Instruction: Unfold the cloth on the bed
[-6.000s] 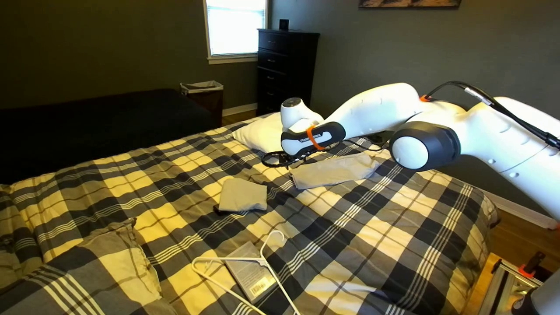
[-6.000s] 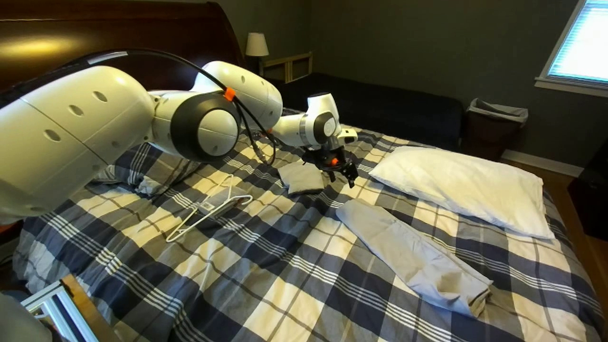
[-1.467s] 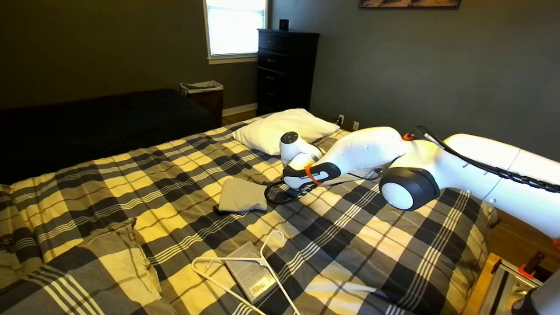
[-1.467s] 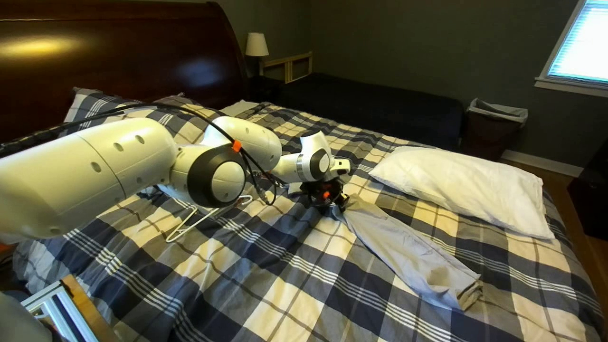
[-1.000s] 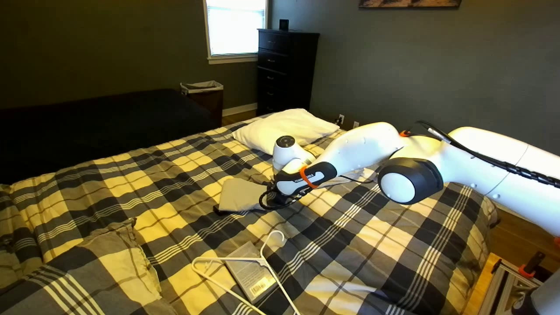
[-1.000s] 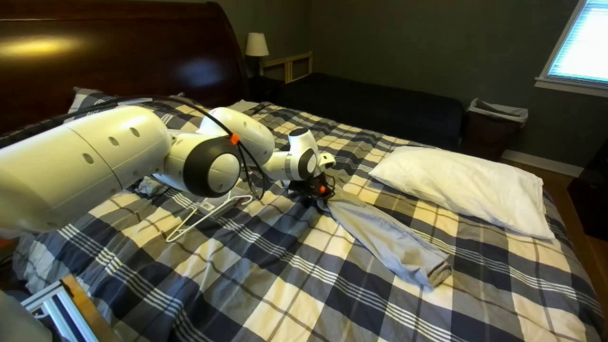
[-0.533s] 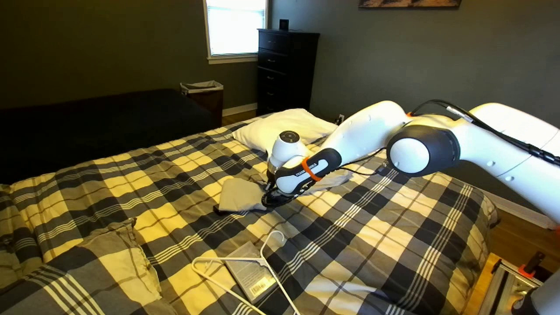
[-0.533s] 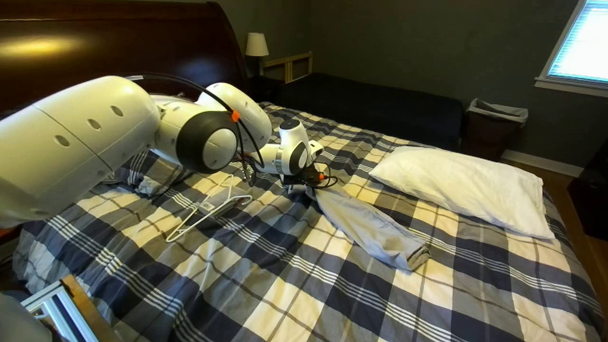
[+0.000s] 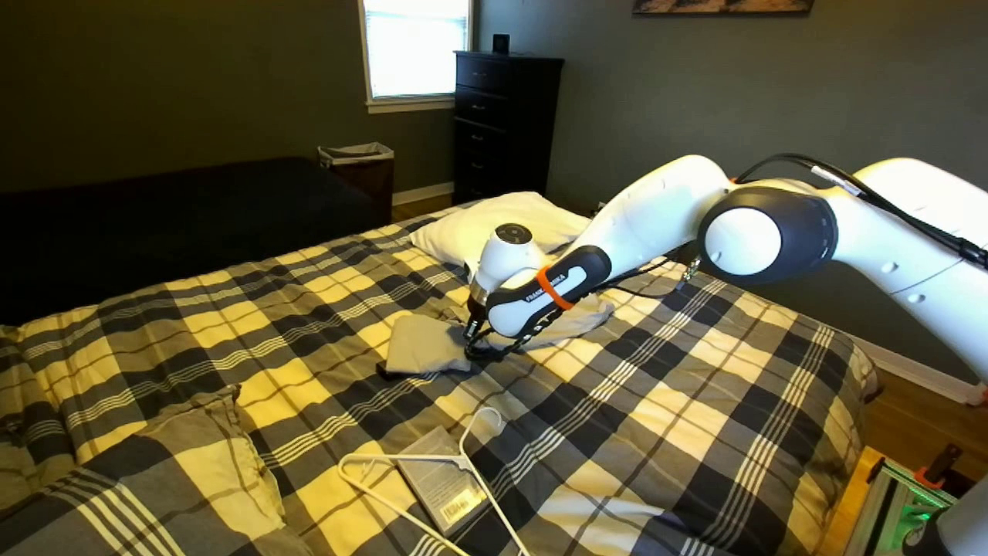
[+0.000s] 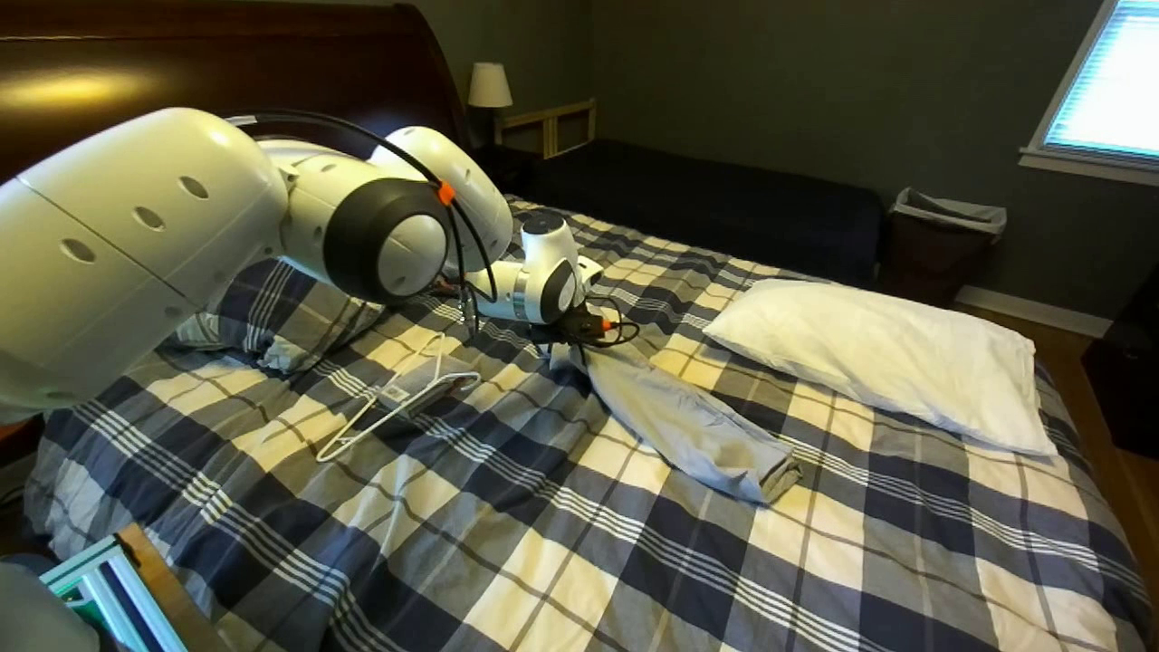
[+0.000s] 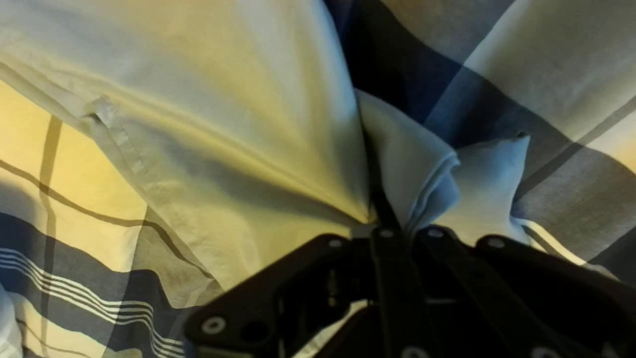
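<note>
1. The gripper (image 11: pixel 407 236) is almost fully closed, its fingers pinching a gathered bit of the long grey cloth (image 10: pixel 679 417), which creases toward the fingertips in the wrist view.
2. That cloth lies on the plaid-covered bed (image 10: pixel 507 570), folded lengthwise, running from the gripper to a loose end apart from the white pillow (image 10: pixel 878 362).
3. A smaller folded grey cloth (image 9: pixel 424 345) sits just beside the gripper in an exterior view; whether they touch, I cannot tell.
4. A white clothes hanger (image 9: pixel 463 461) lies across a grey package (image 9: pixel 440 488) with a barcode label.
</note>
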Controlling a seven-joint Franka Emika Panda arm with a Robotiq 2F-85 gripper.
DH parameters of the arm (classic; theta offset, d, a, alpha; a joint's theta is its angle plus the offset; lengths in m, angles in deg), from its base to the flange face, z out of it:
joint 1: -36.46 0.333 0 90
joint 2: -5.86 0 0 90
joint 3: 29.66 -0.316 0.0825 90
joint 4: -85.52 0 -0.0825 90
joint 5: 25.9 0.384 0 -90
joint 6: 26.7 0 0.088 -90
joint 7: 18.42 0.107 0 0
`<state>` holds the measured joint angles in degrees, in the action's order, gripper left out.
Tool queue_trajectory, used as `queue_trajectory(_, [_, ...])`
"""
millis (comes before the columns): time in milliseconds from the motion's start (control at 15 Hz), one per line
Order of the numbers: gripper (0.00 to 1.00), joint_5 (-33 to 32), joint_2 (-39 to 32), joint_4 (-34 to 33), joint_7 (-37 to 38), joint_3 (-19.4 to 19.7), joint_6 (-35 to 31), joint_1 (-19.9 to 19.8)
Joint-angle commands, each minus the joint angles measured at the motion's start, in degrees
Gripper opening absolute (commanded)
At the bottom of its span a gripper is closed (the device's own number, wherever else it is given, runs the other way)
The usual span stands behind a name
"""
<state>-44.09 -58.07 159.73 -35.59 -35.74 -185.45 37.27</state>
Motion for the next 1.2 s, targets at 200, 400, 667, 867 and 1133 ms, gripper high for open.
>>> queue_trajectory(200, [0.01, -4.27, 3.77, 8.86, -4.05, 2.65, -13.2, 5.57])
queue_trajectory(400, [0.01, -7.52, 5.46, 14.24, -7.67, 1.26, -20.26, 6.69])
queue_trajectory(667, [0.29, -12.07, 6.95, 18.96, -11.34, 0.86, -25.17, 8.5])
queue_trajectory(867, [0.44, -11.58, 7.77, 20.45, -9.9, 2.16, -27.2, 8.84])
queue_trajectory(1133, [0.72, -10.2, 12.98, 28.14, -6.98, 5.02, -36.11, 6.47])
